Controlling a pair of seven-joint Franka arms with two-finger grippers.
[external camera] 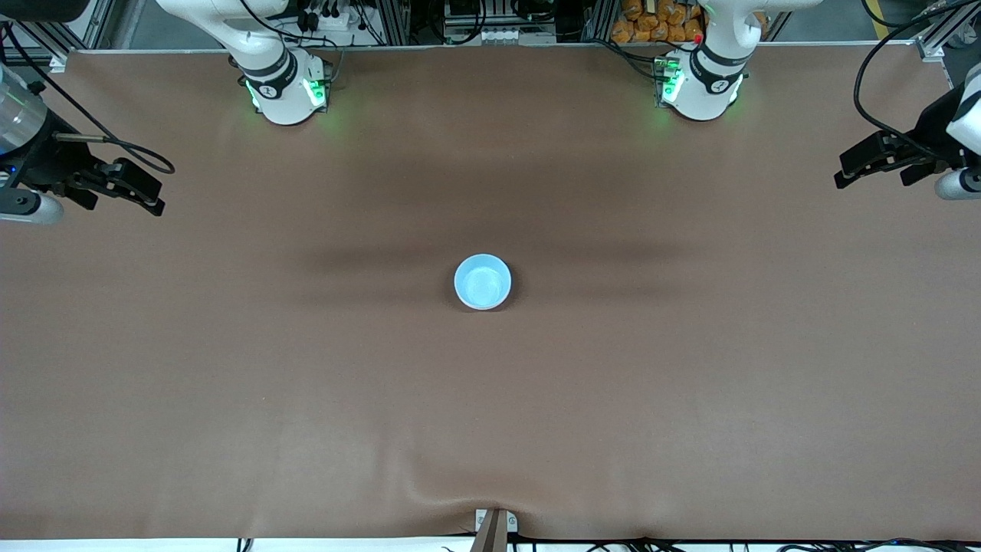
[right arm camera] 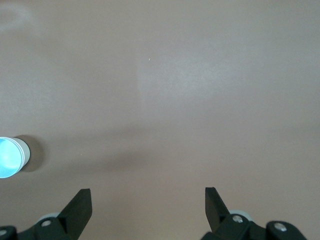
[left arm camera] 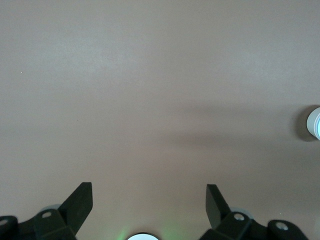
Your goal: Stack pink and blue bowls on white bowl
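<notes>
A light blue bowl (external camera: 482, 281) stands upright in the middle of the brown table. It also shows at the edge of the left wrist view (left arm camera: 315, 124) and of the right wrist view (right arm camera: 9, 157), with a pale outer wall. No pink bowl or white bowl shows on its own; whether they sit under the blue one is hidden. My left gripper (external camera: 841, 172) is open and empty, held over the left arm's end of the table (left arm camera: 149, 186). My right gripper (external camera: 159, 198) is open and empty over the right arm's end (right arm camera: 148, 190). Both are well away from the bowl.
The two arm bases (external camera: 285, 90) (external camera: 701, 86) stand with green lights at the table's edge farthest from the front camera. A small metal clamp (external camera: 494, 526) sits at the edge nearest the camera. Cables hang by both grippers.
</notes>
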